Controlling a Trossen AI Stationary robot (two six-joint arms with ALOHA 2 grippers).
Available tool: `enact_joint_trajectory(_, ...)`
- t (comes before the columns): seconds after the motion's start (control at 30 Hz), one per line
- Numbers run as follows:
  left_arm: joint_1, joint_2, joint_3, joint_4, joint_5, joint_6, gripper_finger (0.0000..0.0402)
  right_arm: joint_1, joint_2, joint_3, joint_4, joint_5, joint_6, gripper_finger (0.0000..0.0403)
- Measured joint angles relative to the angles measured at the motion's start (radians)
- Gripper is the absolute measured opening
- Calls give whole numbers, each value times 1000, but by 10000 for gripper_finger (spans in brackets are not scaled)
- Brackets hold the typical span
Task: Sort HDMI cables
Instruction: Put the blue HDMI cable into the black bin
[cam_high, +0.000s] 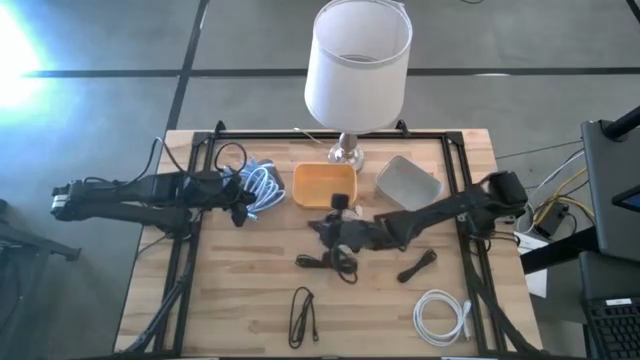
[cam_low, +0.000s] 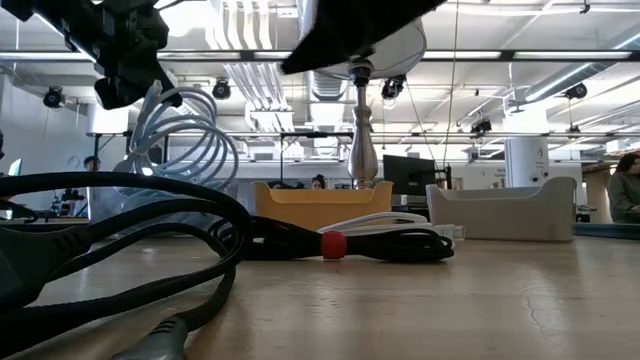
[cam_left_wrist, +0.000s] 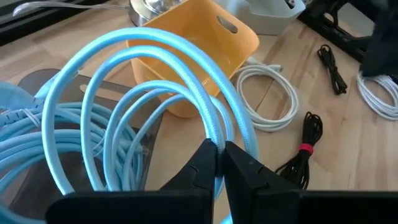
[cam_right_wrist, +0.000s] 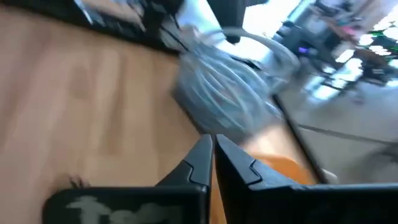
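left gripper (cam_left_wrist: 219, 163) pinches a light blue cable (cam_left_wrist: 180, 87) lifted beside the orange tray (cam_high: 324, 184), right gripper (cam_right_wrist: 212, 163) clenched empty, so dangling loops could snag the tray rim.

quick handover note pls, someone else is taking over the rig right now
Left gripper: shut on a blue cable, lifted beside the other blue loops left of the orange tray.
Right gripper: shut, holding nothing, just in front of the orange tray.
On the table: white cable front right, black bundles front centre, right, and by the right gripper.
Done: the trays' contents can't be made out; the grey tray looks bare from above.
Left: nearly all.
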Motion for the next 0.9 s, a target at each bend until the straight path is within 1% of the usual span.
enact_joint_trajectory(0.1, 0, 3, 0, -1, -1, 13, 25, -36, 79, 1, 164, -131, 14, 8)
enact_joint_trajectory(0.17, 0, 4, 0, -1, -2, 13, 27, -57, 138, 12, 246, -175, 14, 8)
enact_joint_trajectory(0.27, 0, 6, 0, 0, -3, 9, 27, -93, 221, 58, 281, -179, 24, 8)
enact_joint_trajectory(0.53, 0, 11, 0, 0, -3, 7, 28, -165, 392, 239, 257, -179, 74, 8)
enact_joint_trajectory(0.73, 0, 11, 0, 0, -2, 7, 28, -211, 474, 352, 229, -176, 77, 8)
enact_joint_trajectory(0.9, 0, 12, 0, -5, 1, 8, 31, -244, 492, 402, 230, -171, 75, 8)
